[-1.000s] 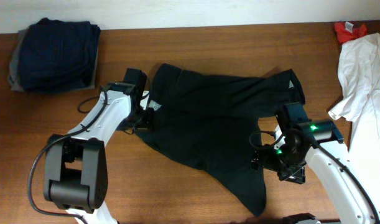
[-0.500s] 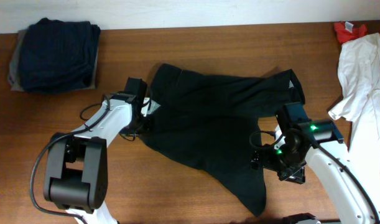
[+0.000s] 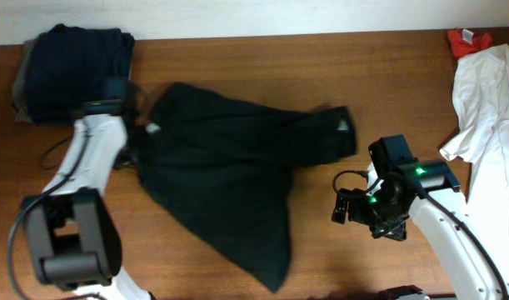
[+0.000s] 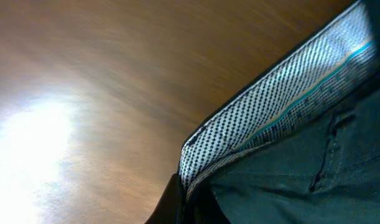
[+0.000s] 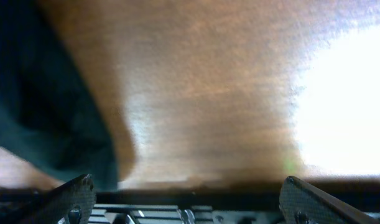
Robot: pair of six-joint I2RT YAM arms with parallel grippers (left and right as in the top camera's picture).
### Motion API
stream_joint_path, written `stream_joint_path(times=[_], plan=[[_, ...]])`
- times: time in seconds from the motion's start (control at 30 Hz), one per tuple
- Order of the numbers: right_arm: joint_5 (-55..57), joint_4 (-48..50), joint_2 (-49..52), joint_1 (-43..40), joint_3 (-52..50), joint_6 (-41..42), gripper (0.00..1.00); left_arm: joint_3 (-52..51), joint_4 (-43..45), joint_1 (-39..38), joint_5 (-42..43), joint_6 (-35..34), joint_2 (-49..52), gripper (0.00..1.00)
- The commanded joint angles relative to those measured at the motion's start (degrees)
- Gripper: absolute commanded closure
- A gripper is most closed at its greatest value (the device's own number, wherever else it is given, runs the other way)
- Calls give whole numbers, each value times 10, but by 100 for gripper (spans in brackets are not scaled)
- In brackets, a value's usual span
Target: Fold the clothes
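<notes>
The black garment (image 3: 229,179) lies wrinkled across the middle of the surface (image 3: 237,58), its checkered waistband (image 4: 270,112) pinched between the closed left fingers (image 4: 168,208). The right fingers (image 5: 74,196) are spread wide and hold nothing, with the garment's edge off to one side. A folded navy stack (image 3: 75,71) sits just beyond the left fingers. A white garment (image 3: 487,92) and a small red piece (image 3: 466,37) lie past the right ones.
</notes>
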Motion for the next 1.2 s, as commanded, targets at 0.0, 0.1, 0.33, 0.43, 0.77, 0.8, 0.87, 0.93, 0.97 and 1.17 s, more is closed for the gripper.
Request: stream_joint_path(times=[0.0,0.1,0.33,0.43,0.77,0.8,0.87,0.93,0.97,1.17], plan=[[-37,26,5,12,-13,-6,2,7,-15,45,17,-40,-20,99],[-101,94,16,49,-44,-5,2,6,-22,50,19,-40,-20,99],[-154,303,73,171,-129,72,1,6,-28,49,19,-40,-20,98],[-141,379,120,210,-129,80,12,6,-31,49,19,-40,-20,97],[-65,450,238,243,-128,100,19,6,-36,49,19,-40,-20,95],[-54,450,238,250,-127,100,20,6,-35,49,19,-40,-20,95],[-30,450,238,265,-125,103,24,6,-35,49,19,-40,-20,95],[4,450,238,284,-124,115,25,6,-35,49,19,-40,-20,94],[20,450,238,293,-124,123,25,6,-35,49,19,-40,-20,94],[97,450,238,340,-122,169,28,6,-35,49,19,-40,-20,94]])
